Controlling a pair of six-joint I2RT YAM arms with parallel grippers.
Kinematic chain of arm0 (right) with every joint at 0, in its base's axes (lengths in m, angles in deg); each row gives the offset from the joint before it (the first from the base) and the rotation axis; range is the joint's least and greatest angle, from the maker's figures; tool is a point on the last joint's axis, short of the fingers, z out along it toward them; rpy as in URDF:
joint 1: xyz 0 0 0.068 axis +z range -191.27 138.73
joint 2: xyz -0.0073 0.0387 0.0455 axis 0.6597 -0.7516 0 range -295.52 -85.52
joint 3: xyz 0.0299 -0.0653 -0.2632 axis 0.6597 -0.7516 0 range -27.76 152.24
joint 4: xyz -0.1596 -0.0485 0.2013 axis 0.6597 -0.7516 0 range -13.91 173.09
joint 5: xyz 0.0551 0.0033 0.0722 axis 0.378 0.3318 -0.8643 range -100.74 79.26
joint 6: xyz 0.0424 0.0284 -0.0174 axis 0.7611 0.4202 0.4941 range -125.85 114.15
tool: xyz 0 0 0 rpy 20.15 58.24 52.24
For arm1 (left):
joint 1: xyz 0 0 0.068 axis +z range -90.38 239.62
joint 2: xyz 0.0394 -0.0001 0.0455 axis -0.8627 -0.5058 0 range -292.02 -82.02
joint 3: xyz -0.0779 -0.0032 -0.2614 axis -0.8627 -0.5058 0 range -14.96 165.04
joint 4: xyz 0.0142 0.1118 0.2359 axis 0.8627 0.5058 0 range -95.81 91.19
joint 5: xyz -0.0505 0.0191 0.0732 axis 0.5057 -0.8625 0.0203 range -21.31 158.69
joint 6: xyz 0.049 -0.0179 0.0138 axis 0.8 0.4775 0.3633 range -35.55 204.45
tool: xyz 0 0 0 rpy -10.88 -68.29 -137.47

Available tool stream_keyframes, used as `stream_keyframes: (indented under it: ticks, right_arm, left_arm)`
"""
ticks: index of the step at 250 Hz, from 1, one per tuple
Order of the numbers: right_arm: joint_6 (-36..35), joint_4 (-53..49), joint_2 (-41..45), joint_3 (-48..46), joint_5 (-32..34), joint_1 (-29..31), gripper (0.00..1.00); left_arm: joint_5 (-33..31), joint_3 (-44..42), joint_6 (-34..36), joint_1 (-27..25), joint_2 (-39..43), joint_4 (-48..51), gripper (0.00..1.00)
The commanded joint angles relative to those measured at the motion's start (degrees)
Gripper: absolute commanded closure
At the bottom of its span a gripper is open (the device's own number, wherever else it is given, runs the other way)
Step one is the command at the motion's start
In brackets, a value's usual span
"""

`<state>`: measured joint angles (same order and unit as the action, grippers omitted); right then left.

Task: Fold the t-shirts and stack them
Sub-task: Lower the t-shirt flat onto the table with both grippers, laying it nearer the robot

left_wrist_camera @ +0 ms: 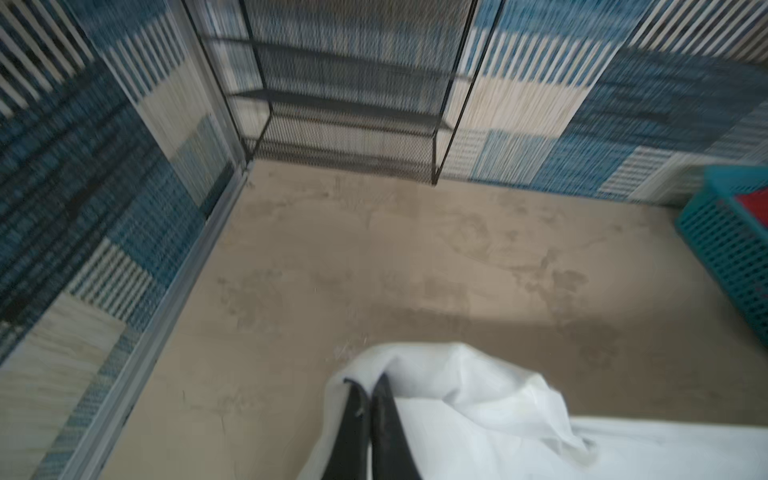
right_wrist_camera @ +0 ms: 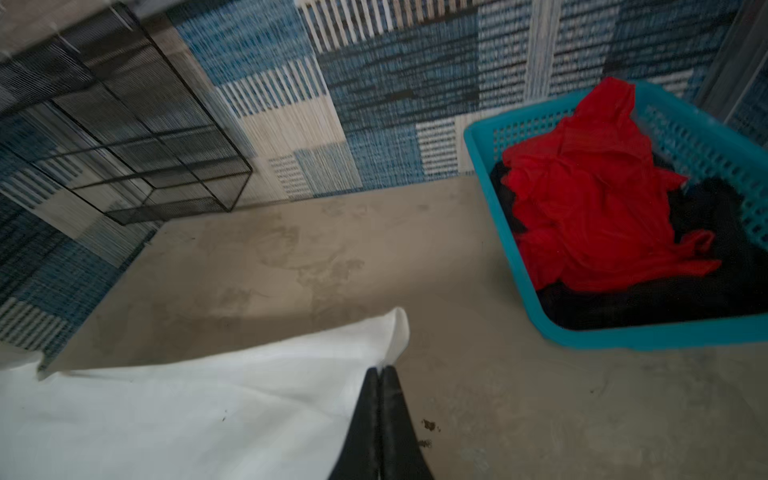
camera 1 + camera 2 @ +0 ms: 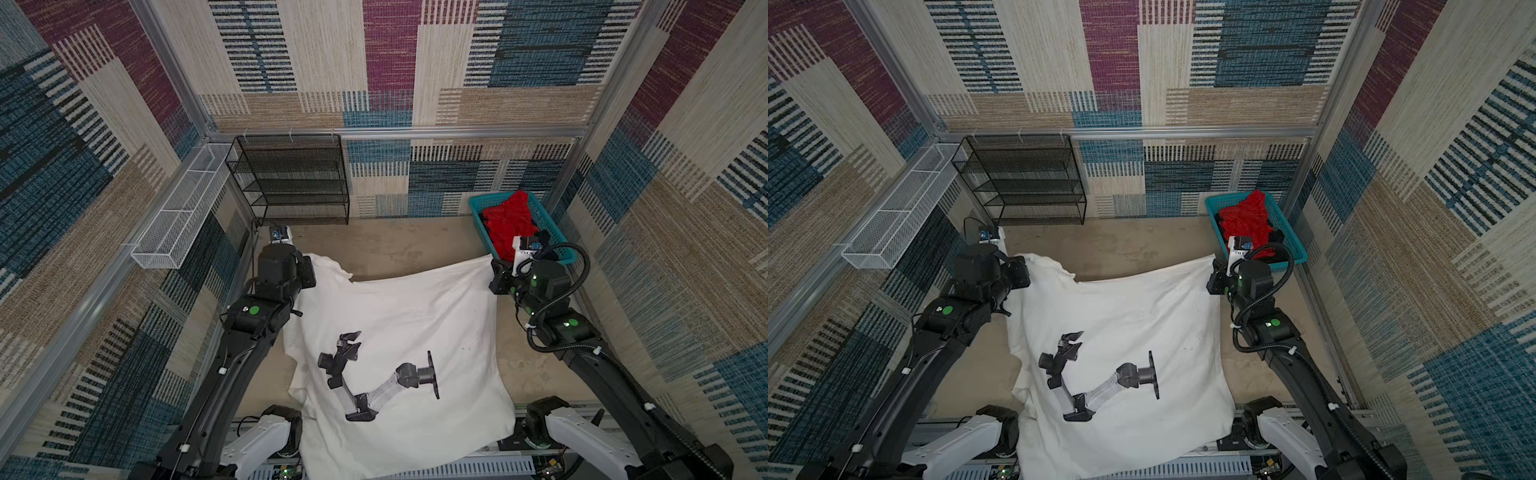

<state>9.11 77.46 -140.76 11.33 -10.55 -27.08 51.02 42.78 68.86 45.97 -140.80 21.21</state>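
Early stage, nothing folded. White shirt (image 3: 415,316) spread print-up mid-table (image 3: 395,245). Left gripper (image 1: 370,388) and right gripper (image 2: 380,372) clenched on its far edge. Red shirt (image 3: 509,224) and black shirt (image 2: 665,299) bunched in basket (image 2: 623,336), far right corner. No stack yet.

Black mesh shelf (image 3: 291,178) and white wire tray (image 3: 178,212) (both against walls); turquoise basket (image 3: 549,226) far right.

- The right gripper (image 2: 380,371) has its two black fingers pressed together on a corner of the white t-shirt (image 2: 187,411).
- The red t-shirt (image 2: 590,199) lies bunched up on the black t-shirt (image 2: 665,299) in the blue-green basket (image 2: 488,183).
- A black wire shelf (image 2: 137,137) stands by the wall.
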Motion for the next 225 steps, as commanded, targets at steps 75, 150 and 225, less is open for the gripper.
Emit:
stream_keyframes:
  ticks: [75,150,225]
  right_arm:
    - [0.06,22.09,-17.97,-4.3,3.68,-0.05,1.0]
    - [-0.28,18.54,-45.63,19.61,3.78,-5.32,1.0]
    - [-1.39,11.08,-61.78,40.5,-0.17,-6.37,0.83]
  left_arm:
    - [-2.85,-9.72,-6.98,1.2,-13.47,-18.67,1.0]
    - [-1.57,10.68,-5.91,7.01,-41.92,-22.75,1.0]
    - [4.99,30.42,-5.02,8.86,-58.03,-16.06,0.56]
